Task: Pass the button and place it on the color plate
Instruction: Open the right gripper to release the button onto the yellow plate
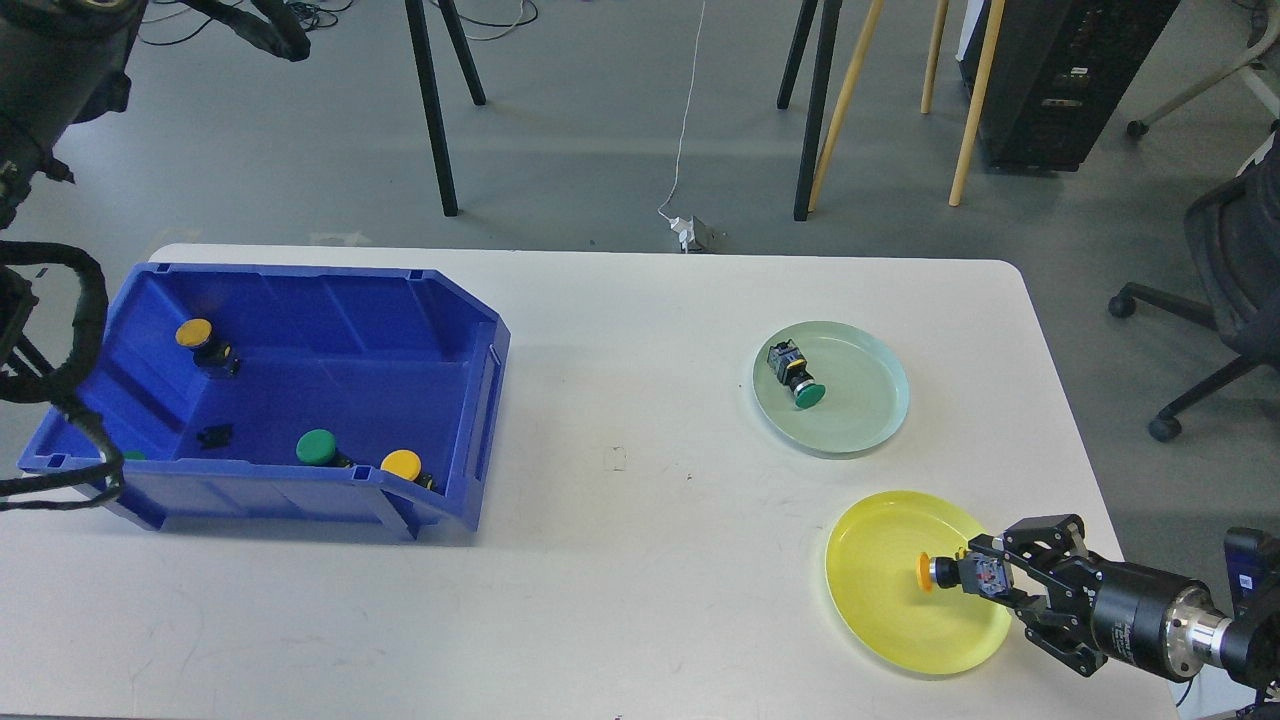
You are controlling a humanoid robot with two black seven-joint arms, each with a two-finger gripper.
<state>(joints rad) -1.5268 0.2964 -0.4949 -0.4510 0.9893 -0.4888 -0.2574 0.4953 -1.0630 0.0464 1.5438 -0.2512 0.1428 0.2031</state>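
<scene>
My right gripper (968,576) comes in from the lower right and is opening around a yellow-capped button (934,573). It is letting go of the button low over the right half of the yellow plate (880,612). I cannot tell whether the button touches the plate. A green-capped button (797,377) lies on the pale green plate (862,420). The blue bin (290,330) at the left holds two yellow buttons (194,334) (403,465) and a green button (317,447). My left arm shows only at the upper left edge; its gripper is out of view.
Table legs and wooden poles stand on the floor behind the table. An office chair (1230,290) is beyond the table's right edge. The white table (640,520) has bare surface between the bin and the plates.
</scene>
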